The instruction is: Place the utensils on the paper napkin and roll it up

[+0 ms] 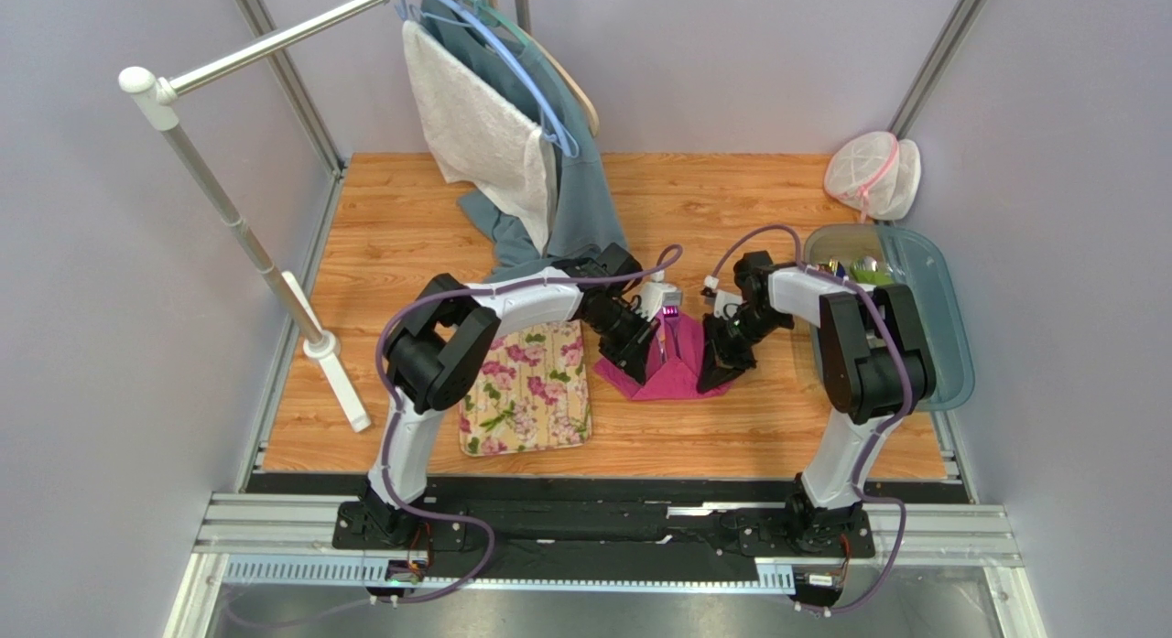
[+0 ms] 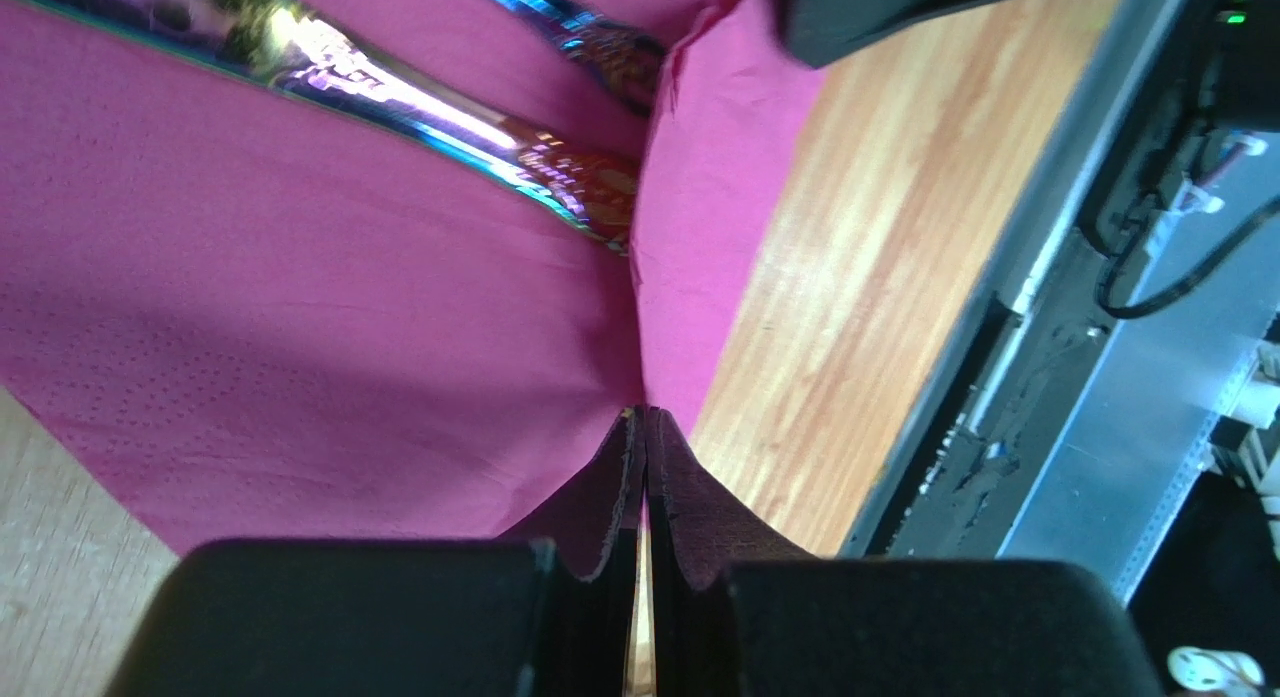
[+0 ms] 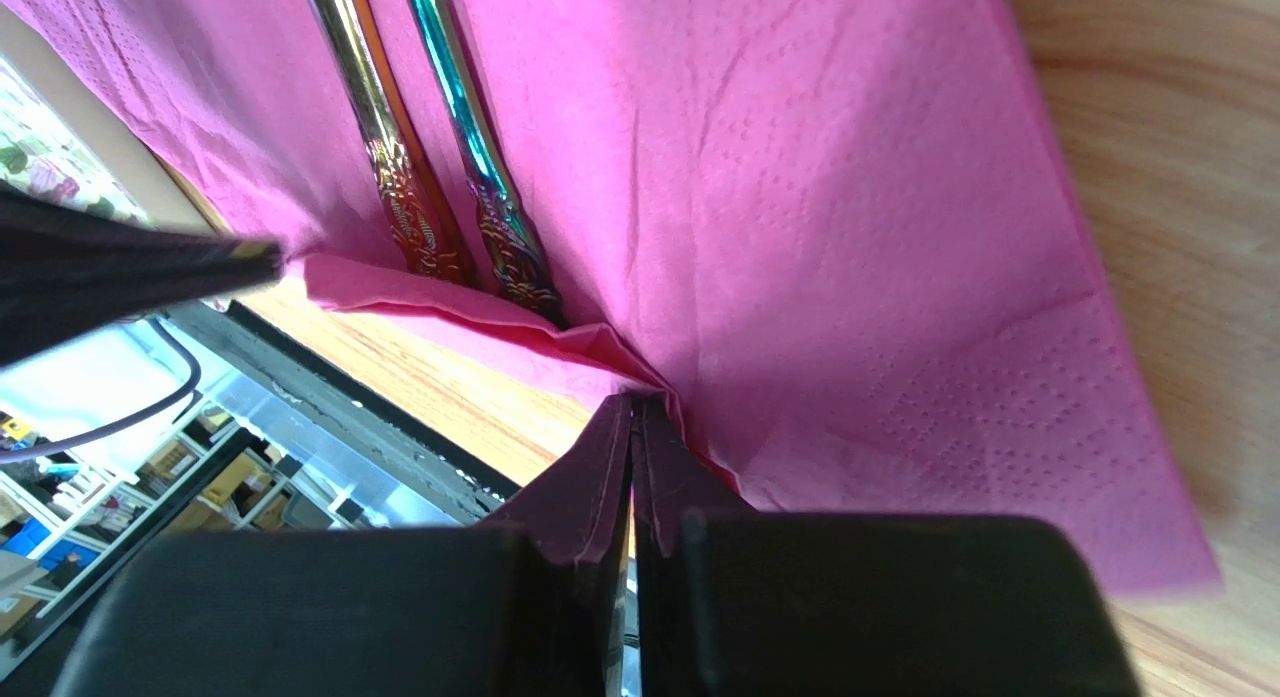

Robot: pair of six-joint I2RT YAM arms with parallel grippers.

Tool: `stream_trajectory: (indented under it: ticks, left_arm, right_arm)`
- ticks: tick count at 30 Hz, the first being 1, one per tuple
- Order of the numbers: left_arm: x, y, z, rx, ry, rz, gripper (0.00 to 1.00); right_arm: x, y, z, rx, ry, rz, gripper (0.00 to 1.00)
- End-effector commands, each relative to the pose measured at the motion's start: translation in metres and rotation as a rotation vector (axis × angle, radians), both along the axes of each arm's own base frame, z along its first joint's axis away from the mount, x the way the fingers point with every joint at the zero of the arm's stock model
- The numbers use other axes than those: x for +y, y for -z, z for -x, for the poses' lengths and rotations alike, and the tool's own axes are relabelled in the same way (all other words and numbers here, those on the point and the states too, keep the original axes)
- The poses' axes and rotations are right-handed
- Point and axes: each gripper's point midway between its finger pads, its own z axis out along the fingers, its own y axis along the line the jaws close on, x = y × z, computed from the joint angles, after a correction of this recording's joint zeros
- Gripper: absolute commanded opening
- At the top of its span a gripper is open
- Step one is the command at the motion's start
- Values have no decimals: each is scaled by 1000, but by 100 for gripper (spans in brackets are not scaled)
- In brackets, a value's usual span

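Your left gripper (image 2: 643, 427) and right gripper (image 3: 631, 415) each pinch tight on the raised edge of the paper napkin (image 2: 301, 307); the utensils (image 3: 473, 157) lie on it, side by side.

Two utensils (image 3: 466, 127), one paper napkin (image 3: 781, 202), one flowered mat (image 1: 527, 388).

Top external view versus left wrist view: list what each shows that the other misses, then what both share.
Only top external: the cream flowered fabric mat, the grey-blue cloth on a hanger and the translucent teal tray. Only left wrist: ornate shiny metal utensil handles. Both: the left hand, the magenta paper napkin and the wooden tabletop.
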Motion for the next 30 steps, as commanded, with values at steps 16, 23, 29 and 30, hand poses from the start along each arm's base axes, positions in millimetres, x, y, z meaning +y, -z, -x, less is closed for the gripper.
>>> stream_trajectory:
  ticks: [16,23,29,30]
  left_arm:
    - [-26,-22,4,-51,74,96,9]
    - [-14,8,2,-20,39,-18,6]
    - [-12,12,5,-8,34,-25,3]
    - [-11,13,5,-7,34,-26,2]
  right_arm:
    - [-1,4,-9,-20,5,19,4]
    - [6,-9,-13,-26,0,-27,4]
    - [18,-34,-15,-52,10,-107,7]
    - [19,-34,-14,-45,13,-111,7]
